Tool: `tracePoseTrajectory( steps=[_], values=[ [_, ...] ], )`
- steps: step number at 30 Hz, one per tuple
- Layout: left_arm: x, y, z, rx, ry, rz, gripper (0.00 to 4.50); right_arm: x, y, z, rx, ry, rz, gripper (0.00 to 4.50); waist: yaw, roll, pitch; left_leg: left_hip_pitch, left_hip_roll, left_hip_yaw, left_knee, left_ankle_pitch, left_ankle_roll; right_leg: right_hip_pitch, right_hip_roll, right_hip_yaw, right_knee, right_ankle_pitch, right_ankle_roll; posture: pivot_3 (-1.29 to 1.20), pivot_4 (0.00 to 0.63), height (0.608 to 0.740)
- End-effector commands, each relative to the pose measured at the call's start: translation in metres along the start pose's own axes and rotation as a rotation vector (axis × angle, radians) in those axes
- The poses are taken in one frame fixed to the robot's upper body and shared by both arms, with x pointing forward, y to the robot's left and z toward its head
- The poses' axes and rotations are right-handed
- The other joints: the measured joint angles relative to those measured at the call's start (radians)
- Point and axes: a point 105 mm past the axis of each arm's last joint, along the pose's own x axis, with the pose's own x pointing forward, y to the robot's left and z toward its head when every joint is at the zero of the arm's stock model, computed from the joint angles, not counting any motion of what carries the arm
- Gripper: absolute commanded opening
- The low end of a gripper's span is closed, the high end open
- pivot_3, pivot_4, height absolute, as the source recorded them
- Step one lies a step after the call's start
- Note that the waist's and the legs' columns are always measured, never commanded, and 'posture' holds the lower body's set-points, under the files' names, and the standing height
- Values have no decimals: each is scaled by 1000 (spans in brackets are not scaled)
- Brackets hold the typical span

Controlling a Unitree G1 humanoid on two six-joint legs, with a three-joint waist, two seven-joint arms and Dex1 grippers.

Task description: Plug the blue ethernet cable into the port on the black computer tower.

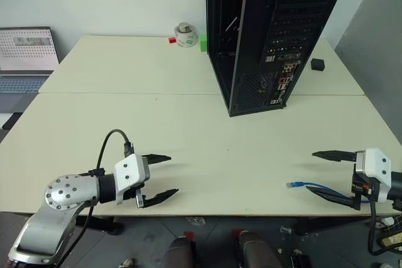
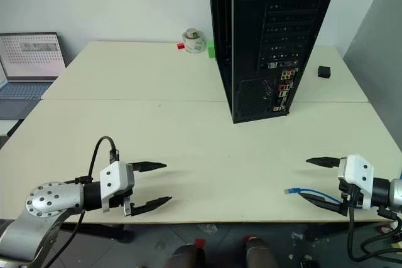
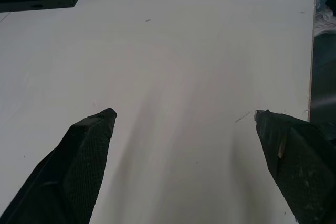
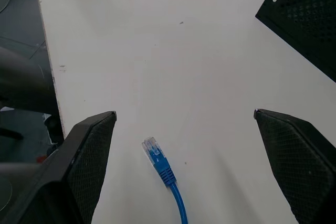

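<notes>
The black computer tower stands upright at the back of the table, its rear panel with coloured connectors facing me. The port is too small to single out among them. The blue ethernet cable lies on the table at the front right, its clear plug pointing left, roughly along the edge. My right gripper is open, and the plug rests beyond and below its fingertips without touching either. At the front left my left gripper is open over bare table, holding nothing.
A laptop sits at the far left. A tape roll, a red block and a green block lie left of the tower. A small black cube lies right of it. The table's front edge runs just below both grippers.
</notes>
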Motion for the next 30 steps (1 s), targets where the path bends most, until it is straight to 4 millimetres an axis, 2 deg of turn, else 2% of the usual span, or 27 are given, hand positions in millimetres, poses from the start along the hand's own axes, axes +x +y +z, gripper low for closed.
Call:
tracePoseTrajectory(
  steps=[1, 7, 10, 20, 30],
  values=[
    [3, -6, 13, 44, -50, -23, 4500, -2, 1, 5, -51, 16, 26, 4455, 0, 0, 0, 0, 0, 0, 0, 0, 0, 0, 0, 0, 0, 0, 0, 0, 150, 740],
    [7, -10, 14, 80, -46, -28, 4500, -5, 2, -2, -53, 63, 37, 4455, 0, 0, 0, 0, 0, 0, 0, 0, 0, 0, 0, 0, 0, 0, 0, 0, 150, 740],
    [11, -12, 17, 113, -47, -49, 4500, -8, 4, -12, -52, 126, 51, 4455, 0, 0, 0, 0, 0, 0, 0, 0, 0, 0, 0, 0, 0, 0, 0, 0, 150, 740],
    [35, -16, 38, 146, -90, -205, 4500, -19, 5, -37, 38, 298, 46, 4455, 2, 0, 0, 1, -1, 1, 0, 0, 0, 1, 0, 0, 0, 0, 0, 0, 150, 740],
    [46, -18, 49, 139, -138, -267, 4500, -3, 5, -43, 65, 295, 34, 4455, 0, 0, 0, 1, 0, 0, 0, 0, 0, 1, 1, 0, 0, 0, 0, 0, 150, 740]
  ],
)
